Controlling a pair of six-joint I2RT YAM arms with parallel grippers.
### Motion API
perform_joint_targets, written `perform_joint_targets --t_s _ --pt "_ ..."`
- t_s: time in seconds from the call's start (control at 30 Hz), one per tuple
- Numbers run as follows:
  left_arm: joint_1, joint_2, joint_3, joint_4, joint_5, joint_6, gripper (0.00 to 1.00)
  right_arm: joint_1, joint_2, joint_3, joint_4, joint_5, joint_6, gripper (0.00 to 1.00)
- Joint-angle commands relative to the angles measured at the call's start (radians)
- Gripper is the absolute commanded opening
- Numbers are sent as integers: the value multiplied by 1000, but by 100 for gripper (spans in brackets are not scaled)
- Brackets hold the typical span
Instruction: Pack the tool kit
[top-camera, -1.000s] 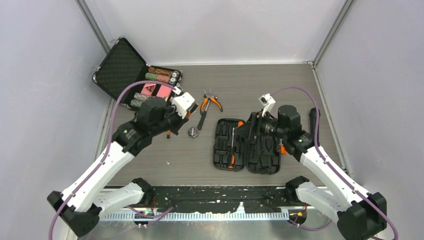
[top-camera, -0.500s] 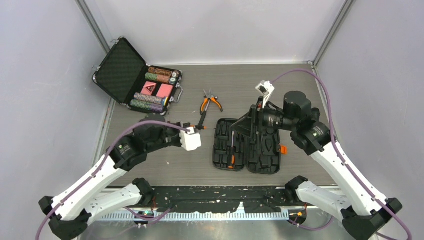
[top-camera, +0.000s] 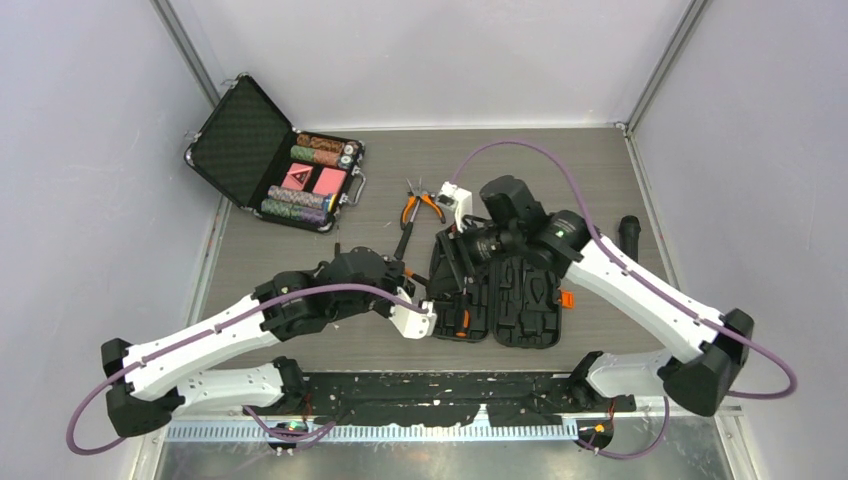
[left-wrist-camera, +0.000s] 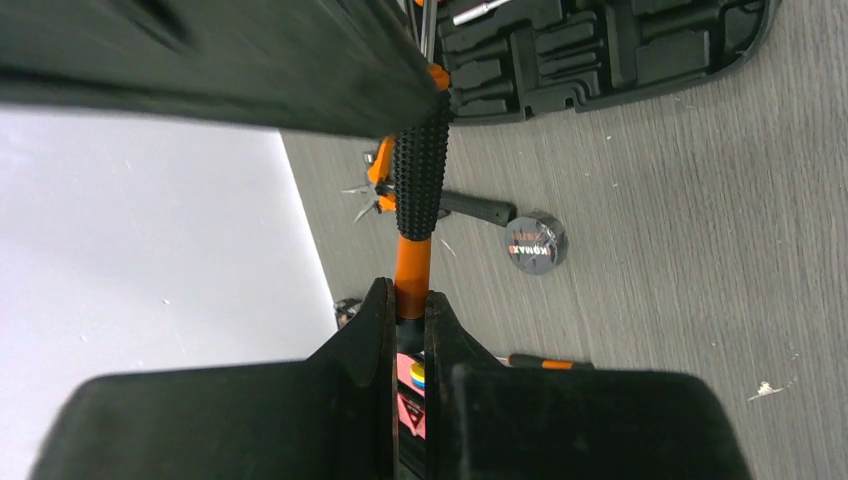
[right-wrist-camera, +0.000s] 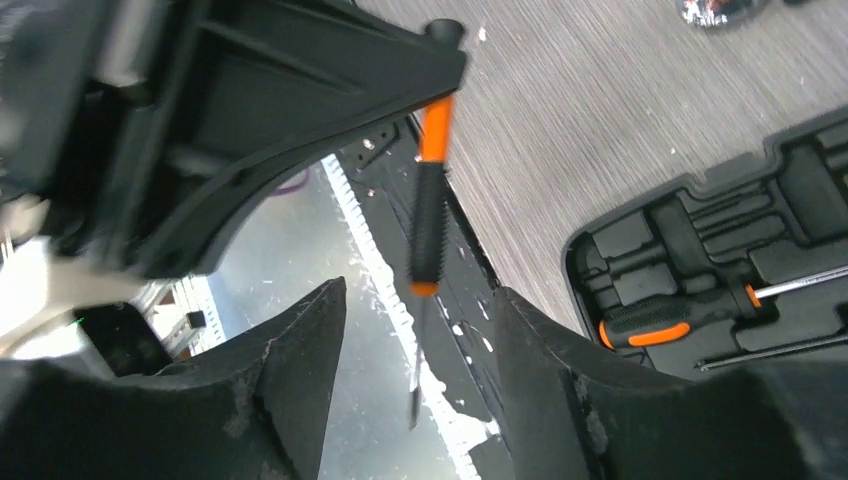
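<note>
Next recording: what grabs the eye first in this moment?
The left jaws clamp an orange-and-black screwdriver at the left edge of the open tool case, the right jaws open and facing it. Far left on the table, an open briefcase of poker chips stands out.

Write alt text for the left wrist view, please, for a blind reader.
The left gripper is shut on the orange end of an orange-and-black screwdriver, its ribbed grip pointing toward the open tool kit. A round disc and a small screwdriver lie on the grey table.
</note>
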Motion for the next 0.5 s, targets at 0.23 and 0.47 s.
perform_joint_targets --t_s 0.23,0.47 --pt "-51 34 38 17 1 40 0 24 104 30 16 14 24 45" --pt "-52 40 31 37 16 33 0 25 136 24 25 -8 29 35"
